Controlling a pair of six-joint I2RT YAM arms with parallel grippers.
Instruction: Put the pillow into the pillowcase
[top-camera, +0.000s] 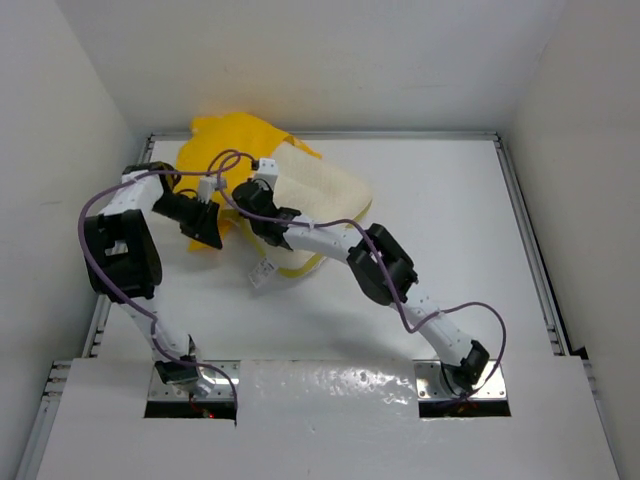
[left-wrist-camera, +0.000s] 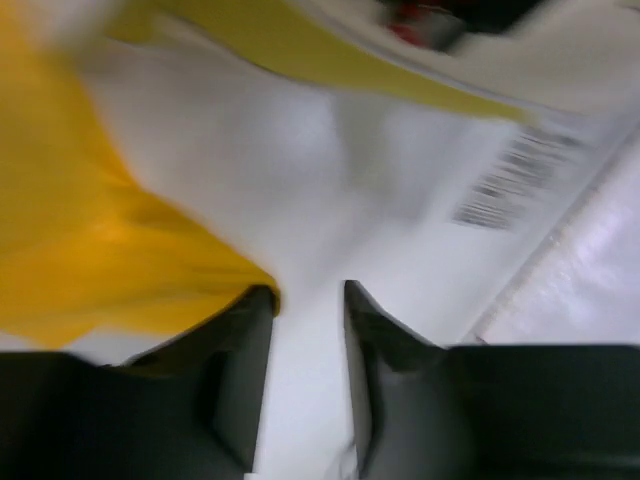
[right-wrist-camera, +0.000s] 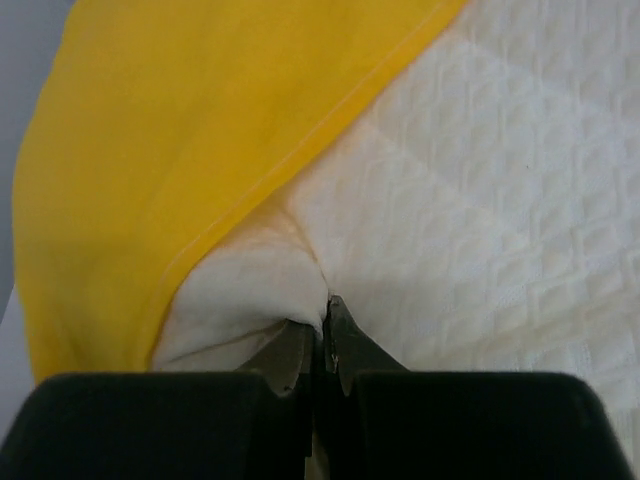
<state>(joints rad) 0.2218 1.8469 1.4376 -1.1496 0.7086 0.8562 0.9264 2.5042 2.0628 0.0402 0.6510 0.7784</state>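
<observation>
A robot lab test cell: a bare white table (top-camera: 450, 230) boxed in by plain white walls (top-camera: 330, 60) on the left, far and right, metal rails (top-camera: 527, 240) along its edges, and the left arm (top-camera: 120, 250) and right arm (top-camera: 385, 265) bolted at its near edge.

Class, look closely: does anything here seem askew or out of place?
Yes. The bright yellow thin fabric pillowcase is bunched up at the far-left corner, covering only one end of the cream-white quilted rectangular pillow, which lies slanted.
</observation>
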